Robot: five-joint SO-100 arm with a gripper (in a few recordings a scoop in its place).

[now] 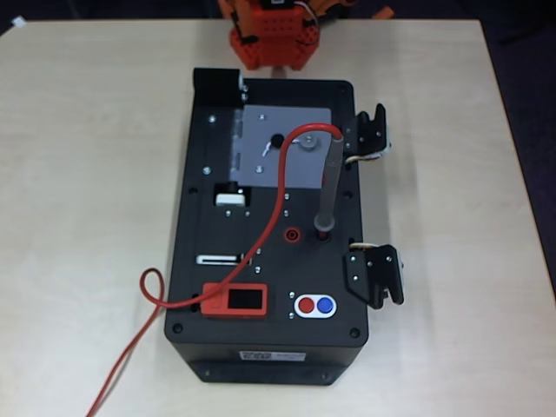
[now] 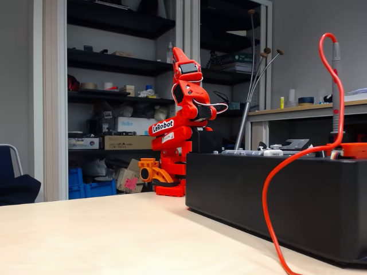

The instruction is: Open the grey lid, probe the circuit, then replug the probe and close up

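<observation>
Now arm resting folded, claw (image 2: 182,57) shut, holding nothing. Grey lid (image 1: 282,146) lying shut mid-top; be catching black knob (image 1: 275,140), dodging red cable (image 1: 280,187).

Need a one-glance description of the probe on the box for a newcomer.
Find the black box in the middle of the pale table, in the overhead view. On its top, just right of the red socket, the probe stands plugged in: a slim grey rod. Nothing else there has a thin red cable looping from its upper end.
</observation>
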